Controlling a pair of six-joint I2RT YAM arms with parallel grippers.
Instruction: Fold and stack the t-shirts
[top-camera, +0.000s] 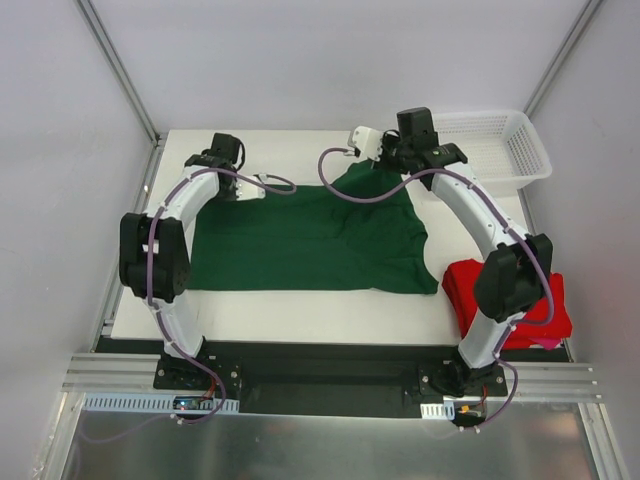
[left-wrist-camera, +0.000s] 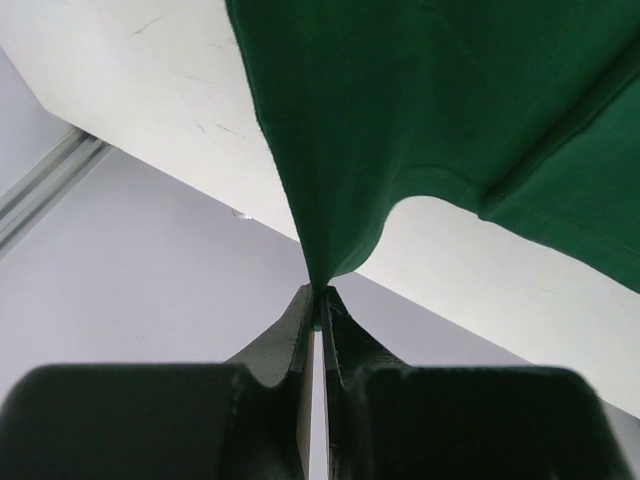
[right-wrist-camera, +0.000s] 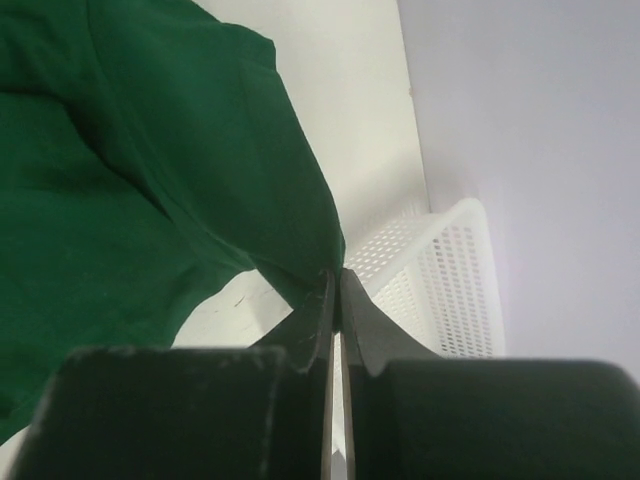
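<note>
Shirt on the table: dark green plain cloth t-shirt (top-camera: 310, 245) — spread wide over the middle of the white flat table (top-camera: 300, 305), between the two arms.
Surface: no print; the near half lies flat with soft creases, the far edge is raised at two pinched spots, highest at the far right.
Detail: the left wrist view shows a curved hem and a stitched seam, with cloth taut into a narrow point.
Left gripper (left-wrist-camera: 320, 292): jaws closed tight on the shirt's far-left edge.
Right gripper (right-wrist-camera: 335, 272): jaws pressed together on a fold of the far-right edge — cloth hangs down from it.
Second shirt: bright red plain cloth t-shirt (top-camera: 462, 285), folded into a thick pad at the near right corner, partly hidden by the right arm, just beside the green one's near-right corner.
Far right: white plastic mesh basket (top-camera: 530, 150), on the table beyond the right gripper.
</note>
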